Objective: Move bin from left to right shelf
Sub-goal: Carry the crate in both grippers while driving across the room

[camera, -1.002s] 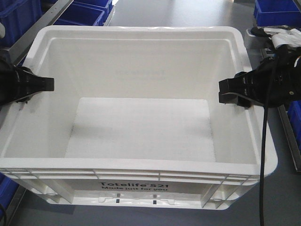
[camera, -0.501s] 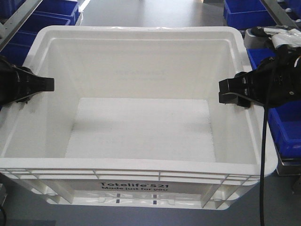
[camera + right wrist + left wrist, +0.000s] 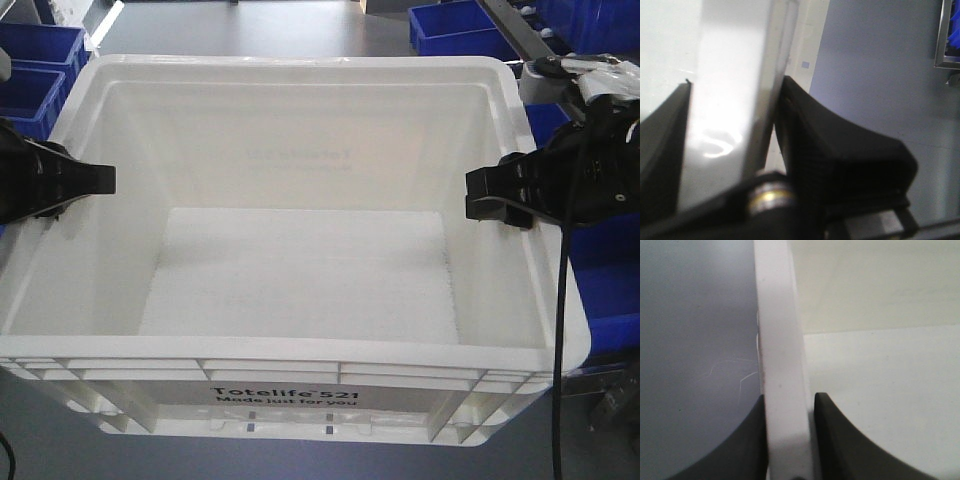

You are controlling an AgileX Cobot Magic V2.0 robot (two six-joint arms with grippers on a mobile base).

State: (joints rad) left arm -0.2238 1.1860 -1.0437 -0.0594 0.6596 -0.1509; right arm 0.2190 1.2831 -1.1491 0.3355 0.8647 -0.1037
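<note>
The bin (image 3: 300, 352) hangs level between the two arms over the grey floor (image 3: 250, 25), print side near, with dark blue totes (image 3: 35, 60) beyond its far left corner and more along its right. From the front you see only a black finger reaching in over each side rim. The wrist views settle it: the left gripper (image 3: 75, 182) is clenched on the left wall, one finger outside and one inside, and the right gripper (image 3: 515, 195) pinches the right wall likewise. The front and right wrist views both catch a steel frame edge (image 3: 941, 35), and only the front shows the black cable (image 3: 558, 350) draped past the near right corner.
</note>
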